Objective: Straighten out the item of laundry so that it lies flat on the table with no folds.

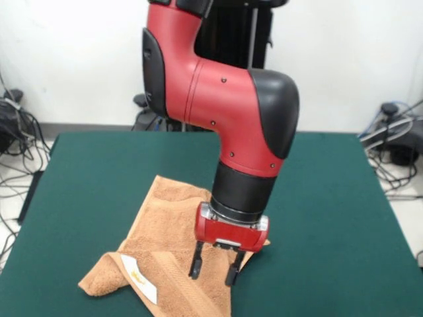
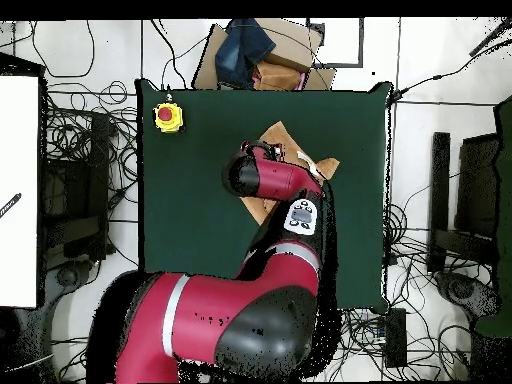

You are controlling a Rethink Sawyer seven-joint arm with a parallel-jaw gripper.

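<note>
Tan-orange towel [image 1: 165, 244] rumpled, claw [image 1: 214, 265] parted, empty, just above it

towel [image 1: 168, 224] tan-orange, white label [image 1: 140, 278] | table [image 1: 330, 218] dk green | arm [image 1: 218, 99] red/blk

White wall [image 1: 73, 59] behind. Pale tiled floor [image 2: 415, 150] strewn with black cables [image 2: 75, 150]. Cardboard box [image 2: 285, 60] at one table end; white board [image 2: 18, 190] alongside.
</note>
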